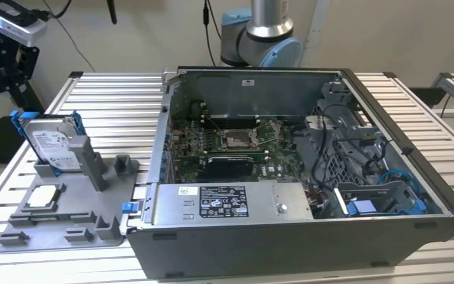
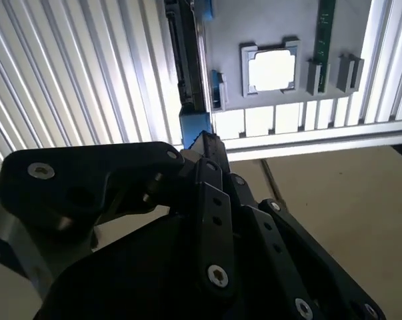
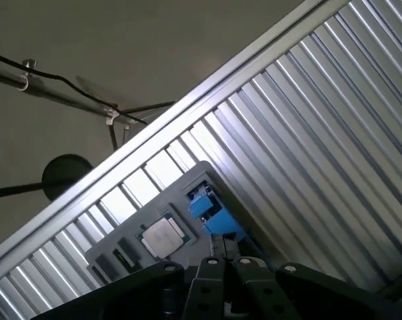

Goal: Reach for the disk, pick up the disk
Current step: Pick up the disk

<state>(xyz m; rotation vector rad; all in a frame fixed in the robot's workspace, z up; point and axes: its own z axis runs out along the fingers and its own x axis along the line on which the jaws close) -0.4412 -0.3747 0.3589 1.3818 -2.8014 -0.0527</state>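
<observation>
the black metal gripper [image 2: 207,141] hangs up high, its jaws pressed together and holding nothing. below it is the silver-grey metal disk with a bright blue plastic frame [image 1: 49,142]. the disk stands on its edge in the grey plastic holder [image 1: 54,234]. a small flat silver square chip [image 2: 272,69] lies near it. i think this is the reach step. a grab calls for jaws opened wide and lined up over the disk's top edge.
</observation>
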